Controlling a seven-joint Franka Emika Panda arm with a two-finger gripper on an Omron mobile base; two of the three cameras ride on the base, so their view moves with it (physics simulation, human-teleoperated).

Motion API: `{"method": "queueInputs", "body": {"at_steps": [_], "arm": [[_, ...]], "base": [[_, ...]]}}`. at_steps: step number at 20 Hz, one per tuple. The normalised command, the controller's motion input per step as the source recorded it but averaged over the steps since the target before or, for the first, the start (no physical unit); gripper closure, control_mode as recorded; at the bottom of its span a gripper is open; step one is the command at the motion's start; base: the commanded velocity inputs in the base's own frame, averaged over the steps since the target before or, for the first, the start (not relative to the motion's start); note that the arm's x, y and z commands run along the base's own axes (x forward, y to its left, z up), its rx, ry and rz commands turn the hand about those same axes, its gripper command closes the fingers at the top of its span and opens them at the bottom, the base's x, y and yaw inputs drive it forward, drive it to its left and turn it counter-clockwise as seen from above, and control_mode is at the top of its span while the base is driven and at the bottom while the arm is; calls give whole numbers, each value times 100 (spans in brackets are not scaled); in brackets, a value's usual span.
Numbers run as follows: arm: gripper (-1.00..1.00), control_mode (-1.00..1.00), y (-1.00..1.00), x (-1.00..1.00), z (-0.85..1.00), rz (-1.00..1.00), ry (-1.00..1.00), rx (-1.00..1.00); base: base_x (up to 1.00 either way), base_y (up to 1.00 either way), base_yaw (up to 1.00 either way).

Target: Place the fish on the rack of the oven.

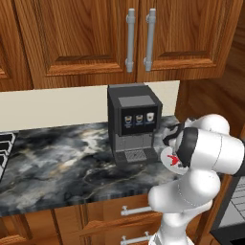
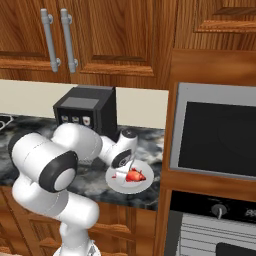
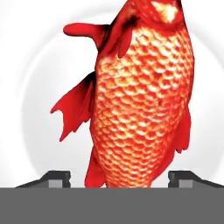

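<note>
Low over the white plate [image 2: 131, 181] at the right end of the dark marbled worktop [image 1: 57, 162], beside the black coffee machine [image 1: 134, 122]: the end effector [image 3: 118, 179], wrist bent down from the white arm [image 2: 75, 145], aimed straight at the fish [image 3: 142, 96]. Lying flat on the plate, red-orange and scaly, body running between the two dark finger tips [image 3: 54, 177], one tip to each flank with a gap on both sides. So spread apart, not yet clamped on anything; touching or just clear of the fish, impossible to tell from the hand view. Probably lined up this way to close across the narrow body and not across the fins, which would give a poor hold. Judged as the reach-and-grasp step, early in the job: fish not yet lifted. Down to the right, under the built-in microwave [image 2: 217, 132], the oven [image 2: 210, 220] in the wooden cabinetry, with the grey wire rack [image 2: 200, 237] showing below its knob, well apart from the plate and lower than the worktop. After a firm grip, likely a lift clear of the plate rim, then a swing right and down towards that rack. Risk in view: a slippery rounded body squirting out as the tips close, or the plate being dragged along
</note>
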Motion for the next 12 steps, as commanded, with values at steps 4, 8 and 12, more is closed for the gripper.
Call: {"method": "queueInputs", "body": {"at_steps": [4, 8, 12], "arm": [[100, -100, 0, 0, -2, 0, 0, 0], [100, -100, 3, 0, 0, 0, 2, 0], [100, -100, 0, -5, 1, 0, -3, 0]], "base": [[0, 0, 0], [0, 0, 0], [0, 0, 0]]}}
